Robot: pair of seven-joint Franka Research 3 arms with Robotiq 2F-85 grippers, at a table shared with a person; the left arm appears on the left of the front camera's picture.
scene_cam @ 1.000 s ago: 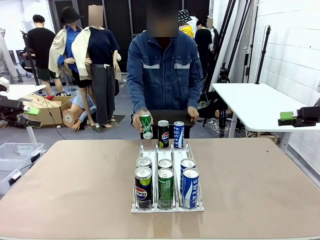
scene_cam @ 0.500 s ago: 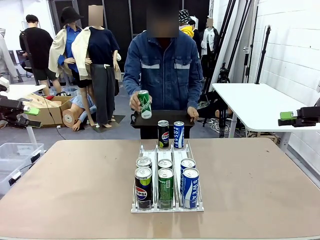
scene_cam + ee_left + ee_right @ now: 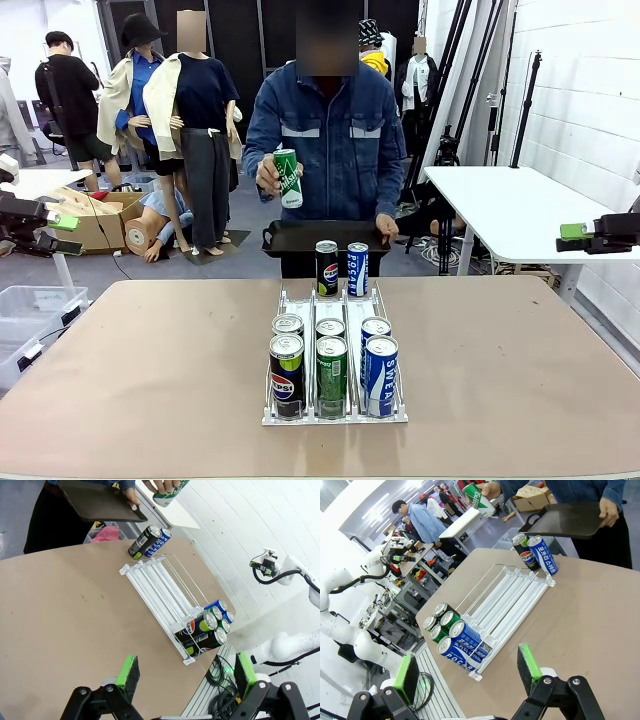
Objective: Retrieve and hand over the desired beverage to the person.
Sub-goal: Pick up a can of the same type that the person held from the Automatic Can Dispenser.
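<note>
Rack (image 3: 335, 418) mid-table, wide tabletop (image 3: 130, 370) flanking, person (image 3: 325, 140) far edge

Brown tabletop (image 3: 150, 380), white side table (image 3: 500, 205) at right, cardboard box (image 3: 100, 230) on floor at left, clear plastic bin (image 3: 30, 310), white brick wall (image 3: 580, 90).

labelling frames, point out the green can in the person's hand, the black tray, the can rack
green can (image 3: 289, 180), front view, mid label
black tray (image 3: 295, 240), front view, near wall
can rack (image 3: 294, 300), front view, bare left lane
</note>
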